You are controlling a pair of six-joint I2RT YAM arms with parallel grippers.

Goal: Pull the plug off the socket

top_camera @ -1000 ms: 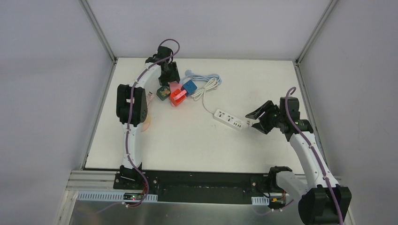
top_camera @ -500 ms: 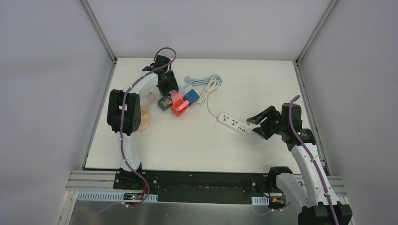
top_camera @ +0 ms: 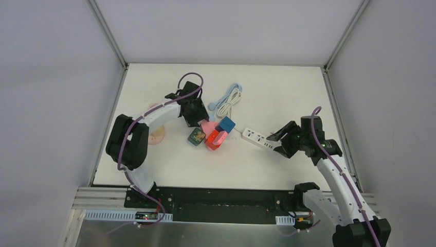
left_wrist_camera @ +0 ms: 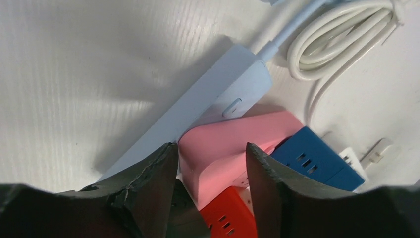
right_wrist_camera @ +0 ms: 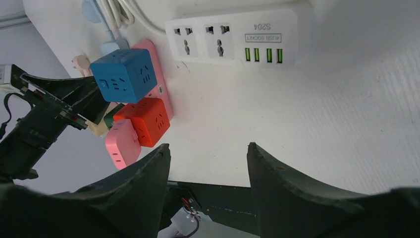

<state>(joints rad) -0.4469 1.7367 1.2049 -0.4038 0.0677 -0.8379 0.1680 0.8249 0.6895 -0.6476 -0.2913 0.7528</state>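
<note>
A pink socket block point(top_camera: 208, 126) carries a blue cube plug point(top_camera: 225, 124), a red cube plug point(top_camera: 213, 140) and a green one point(top_camera: 195, 136). My left gripper point(top_camera: 198, 117) is half open at the pink block point(left_wrist_camera: 233, 139), one finger on each side, with the red cube point(left_wrist_camera: 228, 218) and the blue cube point(left_wrist_camera: 312, 158) just beyond. My right gripper point(top_camera: 277, 140) is open and empty, hovering by the right end of a white power strip point(top_camera: 257, 139). In the right wrist view point(right_wrist_camera: 208, 148) the cluster lies at the left: blue cube point(right_wrist_camera: 121, 74), red cube point(right_wrist_camera: 146, 119).
The white strip point(right_wrist_camera: 233, 34) has two sockets and green USB ports. Its coiled white cable point(top_camera: 229, 98) and a pale blue cable point(top_camera: 234, 86) lie behind the cluster. A pale blue strip point(left_wrist_camera: 198, 109) lies against the pink block. A pinkish disc point(top_camera: 157, 135) lies left.
My left gripper has dragged the pink block and its cubes toward the near right. The white strip and cable shifted with it. My right gripper has dropped slightly nearer, still open.
</note>
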